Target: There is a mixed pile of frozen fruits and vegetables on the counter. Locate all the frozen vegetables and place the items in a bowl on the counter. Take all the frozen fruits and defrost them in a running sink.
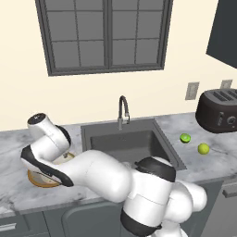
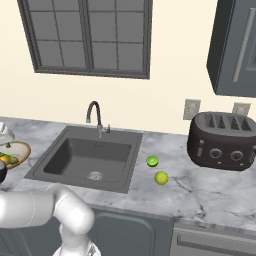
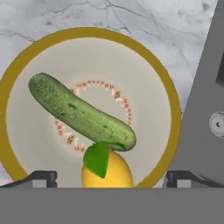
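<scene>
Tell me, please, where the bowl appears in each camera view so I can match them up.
Left base view: bowl at lower left, partly behind the arm.
Right base view: bowl at the left edge.
Hand view: bowl seen from above, holding the cucumber.
Shared landmark: the sink beside it.

Bowl (image 3: 175,109): golden-tan rim, cream inside, reddish-brown ring marks. Cucumber (image 3: 78,111): dark green, speckled. Round item (image 3: 111,173): yellow-orange, green leaf.

My arm (image 1: 92,173) bends left over the bowl (image 1: 44,179); two limes (image 1: 185,138) (image 1: 203,148) sit right of the sink (image 1: 127,141), near the toaster (image 1: 218,111).
</scene>
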